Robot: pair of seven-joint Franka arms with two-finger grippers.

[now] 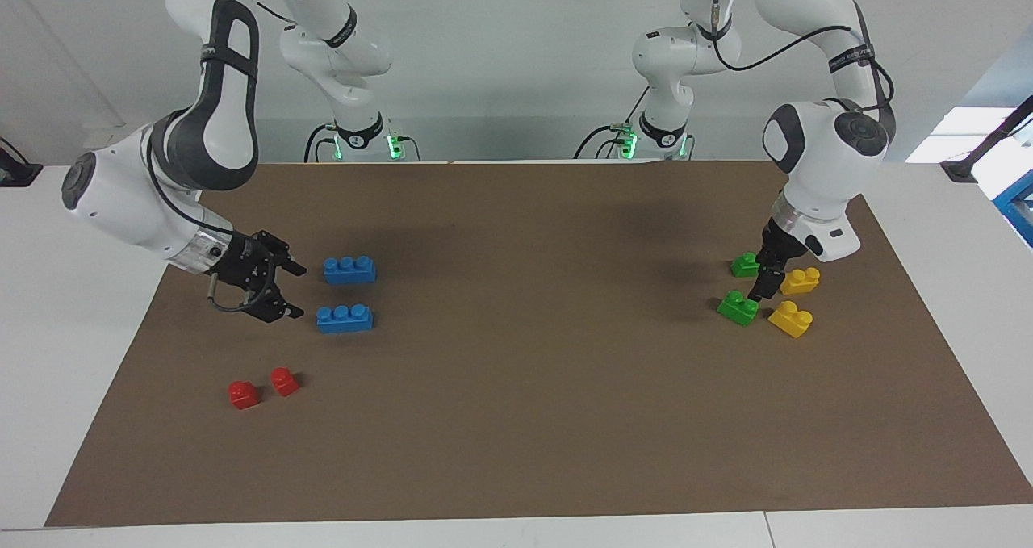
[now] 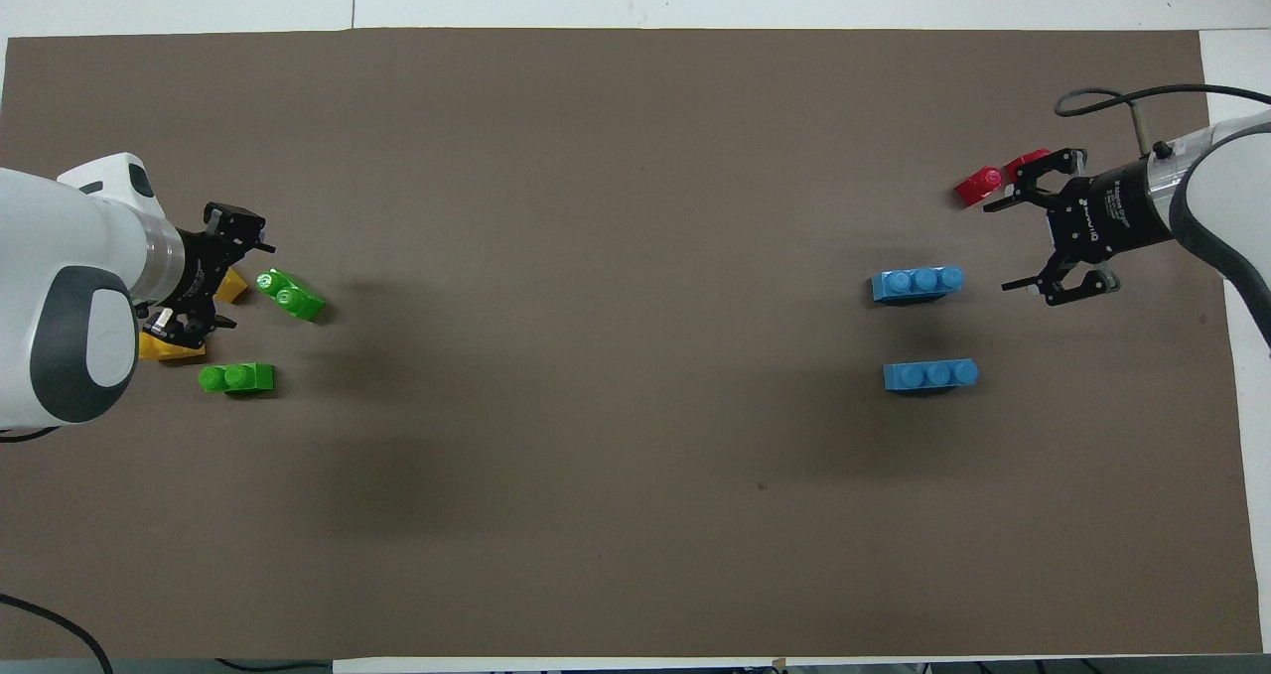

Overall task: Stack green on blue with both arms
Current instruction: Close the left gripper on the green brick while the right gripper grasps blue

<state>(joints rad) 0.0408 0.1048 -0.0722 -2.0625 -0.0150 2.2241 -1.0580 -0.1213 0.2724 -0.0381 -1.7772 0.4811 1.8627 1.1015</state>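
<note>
The left claw (image 1: 767, 278), jaws spread, half hides two yellow bricks (image 2: 179, 346) (studs unseen) beside the green bricks (image 1: 738, 307). The right claw (image 1: 278, 288) gapes empty beside the three-studded blue bricks (image 1: 345, 318).

Two blue three-stud bricks (image 1: 349, 269) (image 1: 345, 319) are counted at the right arm's end of the table. Two small red bricks (image 1: 244, 395) (image 1: 284, 381) are counted near them, farther from the robots. Two green two-stud bricks (image 1: 744, 265) (image 1: 738, 307) and two yellow two-stud bricks (image 1: 800, 279) (image 1: 791, 319) are counted at the left arm's end. Two arms are seen, each with one gripper (image 1: 295, 290) (image 1: 765, 286).
</note>
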